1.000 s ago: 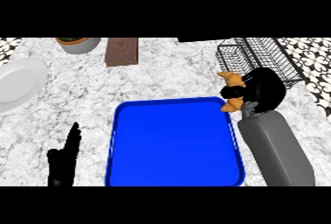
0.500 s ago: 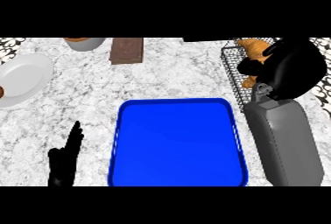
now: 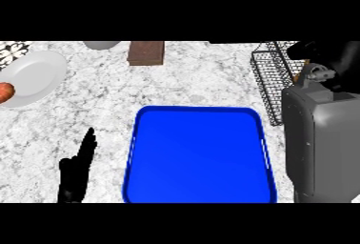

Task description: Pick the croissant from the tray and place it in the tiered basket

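The blue tray [image 3: 200, 157] lies bare in the middle of the counter. The black wire tiered basket [image 3: 271, 81] stands at the back right. My right hand [image 3: 336, 56] hangs over the basket's right part, curled, with its grey forearm [image 3: 323, 143] running down the right edge. Of the croissant [image 3: 300, 76] only a thin brown sliver shows beside the wrist; the rest is hidden by the hand. My left hand [image 3: 76, 171] rests open at the lower left, fingers straight, just left of the tray.
A white plate [image 3: 35, 76] with a red-orange item [image 3: 5, 91] at its edge sits at the back left. A brown block [image 3: 146, 51] and a grey bowl [image 3: 102, 45] stand along the back edge.
My right hand has carried the croissant from the tray's back right corner up and over the basket. The view has shifted slightly left. The left hand has not moved.
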Action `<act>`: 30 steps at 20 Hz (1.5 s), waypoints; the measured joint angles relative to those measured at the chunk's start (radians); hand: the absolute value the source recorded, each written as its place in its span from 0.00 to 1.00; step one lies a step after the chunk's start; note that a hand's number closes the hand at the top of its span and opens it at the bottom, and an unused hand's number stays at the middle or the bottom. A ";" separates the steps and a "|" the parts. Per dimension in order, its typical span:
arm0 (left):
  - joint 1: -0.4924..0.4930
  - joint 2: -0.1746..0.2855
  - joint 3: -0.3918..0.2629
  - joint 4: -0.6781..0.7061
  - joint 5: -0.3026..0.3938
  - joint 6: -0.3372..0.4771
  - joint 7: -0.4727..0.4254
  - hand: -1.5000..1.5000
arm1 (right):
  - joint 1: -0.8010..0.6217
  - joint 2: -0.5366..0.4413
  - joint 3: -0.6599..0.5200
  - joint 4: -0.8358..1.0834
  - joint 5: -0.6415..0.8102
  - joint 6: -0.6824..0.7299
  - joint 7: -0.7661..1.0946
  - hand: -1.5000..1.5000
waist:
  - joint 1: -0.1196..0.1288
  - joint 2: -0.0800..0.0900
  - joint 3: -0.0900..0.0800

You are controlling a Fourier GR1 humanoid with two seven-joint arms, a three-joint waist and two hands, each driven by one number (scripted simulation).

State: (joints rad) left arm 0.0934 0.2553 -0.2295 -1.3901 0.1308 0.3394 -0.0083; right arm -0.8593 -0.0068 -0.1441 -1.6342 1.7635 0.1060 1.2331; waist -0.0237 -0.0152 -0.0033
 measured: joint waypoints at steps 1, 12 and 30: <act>-0.007 -0.002 -0.001 -0.002 -0.001 0.001 0.008 0.50 | -0.014 0.002 -0.022 -0.002 0.011 0.014 -0.003 1.00 | 0.003 0.002 0.001; -0.018 -0.012 -0.010 -0.017 -0.017 -0.012 0.020 0.50 | -0.124 -0.016 -0.270 0.118 0.026 0.075 -0.102 1.00 | 0.031 0.015 0.003; -0.036 -0.033 -0.005 -0.027 -0.045 -0.023 0.048 0.50 | -0.097 -0.081 -0.542 0.437 -0.110 -0.239 -0.172 0.00 | 0.045 0.022 0.005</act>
State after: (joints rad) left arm 0.0577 0.2220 -0.2346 -1.4168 0.0854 0.3169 0.0397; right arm -0.9559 -0.0875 -0.6859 -1.1973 1.6539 -0.1333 1.0614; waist 0.0210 0.0066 0.0016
